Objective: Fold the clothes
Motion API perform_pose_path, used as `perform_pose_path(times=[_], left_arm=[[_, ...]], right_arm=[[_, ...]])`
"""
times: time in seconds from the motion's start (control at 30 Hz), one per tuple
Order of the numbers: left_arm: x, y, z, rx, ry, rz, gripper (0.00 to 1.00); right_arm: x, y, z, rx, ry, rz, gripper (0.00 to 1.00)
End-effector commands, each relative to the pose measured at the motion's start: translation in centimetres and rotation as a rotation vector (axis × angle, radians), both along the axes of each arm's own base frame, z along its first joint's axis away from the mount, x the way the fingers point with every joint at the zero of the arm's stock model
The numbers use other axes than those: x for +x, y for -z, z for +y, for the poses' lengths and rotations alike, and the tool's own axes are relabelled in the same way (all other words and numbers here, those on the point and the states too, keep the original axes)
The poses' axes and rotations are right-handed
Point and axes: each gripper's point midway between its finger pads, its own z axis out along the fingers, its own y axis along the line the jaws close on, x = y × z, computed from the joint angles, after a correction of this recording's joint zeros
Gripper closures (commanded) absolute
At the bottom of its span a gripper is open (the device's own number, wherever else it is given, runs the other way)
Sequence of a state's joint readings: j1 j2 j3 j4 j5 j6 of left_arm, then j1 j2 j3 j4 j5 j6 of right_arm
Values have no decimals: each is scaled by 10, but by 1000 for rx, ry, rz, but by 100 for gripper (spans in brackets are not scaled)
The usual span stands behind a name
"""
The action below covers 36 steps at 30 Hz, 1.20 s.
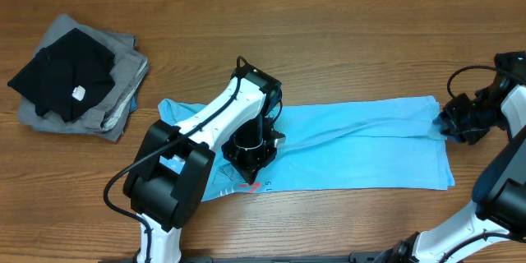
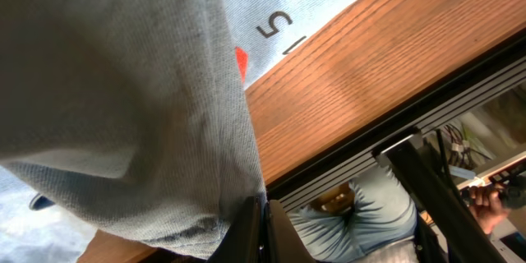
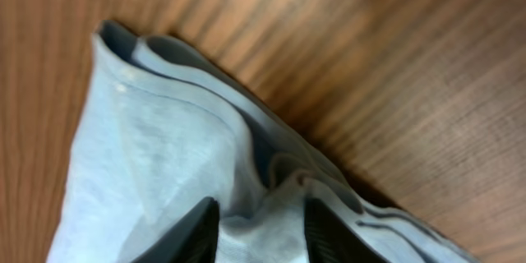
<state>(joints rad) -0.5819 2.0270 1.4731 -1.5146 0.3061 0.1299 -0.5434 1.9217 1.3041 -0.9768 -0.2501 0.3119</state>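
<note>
L gripper (image 2: 261, 218): fingers (image 2: 246, 230) pressed together, pinching a fold of sky-blue T-shirt (image 1: 362, 144) near its printed lettering (image 2: 275, 25). R gripper (image 3: 263, 214): fingers (image 3: 191, 234) partway apart, astride the bunched hem at the shirt end, cloth between, no clamp seen. Shirt lies spread lengthwise on wood table (image 1: 329, 33). Black/grey clothes stack (image 1: 74, 78): table's far left, well apart.

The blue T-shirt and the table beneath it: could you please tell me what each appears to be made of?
The blue T-shirt looks like soft knit fabric, probably cotton jersey. It is matte, shows a fine knit texture up close, and creases and folds limply. The table looks like wood or a wood-look laminate, with brown grain lines and a slight sheen. I cannot tell which.
</note>
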Motion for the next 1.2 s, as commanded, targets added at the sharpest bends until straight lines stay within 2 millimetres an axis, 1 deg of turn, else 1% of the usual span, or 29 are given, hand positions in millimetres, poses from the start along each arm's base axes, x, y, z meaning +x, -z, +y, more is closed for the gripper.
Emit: perform_pose_path(times=[0.0, 0.07, 0.17, 0.27, 0.4, 0.5, 0.57, 0.6, 0.7, 0.77, 0.8, 0.87, 0.9, 0.97, 1.0, 1.03, 1.07, 1.1, 1.13, 1.17], left_arm=[[-1, 4, 8, 49, 1, -1, 96], [-1, 4, 12, 70, 4, -4, 96], [-5, 2, 15, 81, 6, 12, 96], [-5, 2, 21, 126, -2, 7, 96], [-3, 0, 37, 241, -41, -10, 96], [-2, -2, 42, 267, -71, -5, 96], [0, -2, 45, 278, -85, -10, 96], [2, -1, 48, 294, -95, -18, 96], [5, -1, 52, 302, -115, -24, 96], [6, 0, 53, 302, -122, -25, 96], [7, 0, 54, 302, -125, -25, 96], [7, 0, 54, 302, -129, -25, 96], [7, 0, 55, 302, -129, -25, 96], [8, 0, 54, 302, -129, -25, 95], [8, 0, 55, 304, -128, -27, 96], [8, 0, 55, 304, -128, -27, 96], [8, 0, 55, 303, -128, -29, 96], [8, 0, 55, 302, -128, -30, 96], [9, 0, 55, 302, -128, -31, 96], [9, 1, 55, 302, -128, -31, 96]], right_arm=[[22, -23, 1, 18, -32, -130, 61], [29, -26, 4, 33, -51, -169, 60], [31, -26, 3, 25, -53, -176, 57], [29, -25, 0, 6, -52, -162, 56], [21, -21, -3, -14, -47, -119, 58], [18, -20, -4, -20, -46, -103, 66], [15, -20, -2, -15, -46, -92, 78], [13, -19, -1, -9, -45, -82, 82], [7, -18, 1, -4, -44, -54, 87], [0, -17, 0, -14, -42, -22, 89], [-6, -15, -3, -31, -26, 12, 91], [-25, -11, -17, -111, 50, 122, 96], [-32, -10, -23, -150, 77, 163, 96], [-40, -10, -32, -197, 129, 210, 96], [-41, -10, -32, -197, 137, 212, 96], [-40, -10, -32, -197, 136, 210, 96], [-39, -10, -32, -197, 136, 206, 83], [-39, -10, -32, -197, 136, 205, 65], [-39, -10, -32, -196, 136, 207, 51], [-39, -10, -32, -196, 136, 207, 46]])
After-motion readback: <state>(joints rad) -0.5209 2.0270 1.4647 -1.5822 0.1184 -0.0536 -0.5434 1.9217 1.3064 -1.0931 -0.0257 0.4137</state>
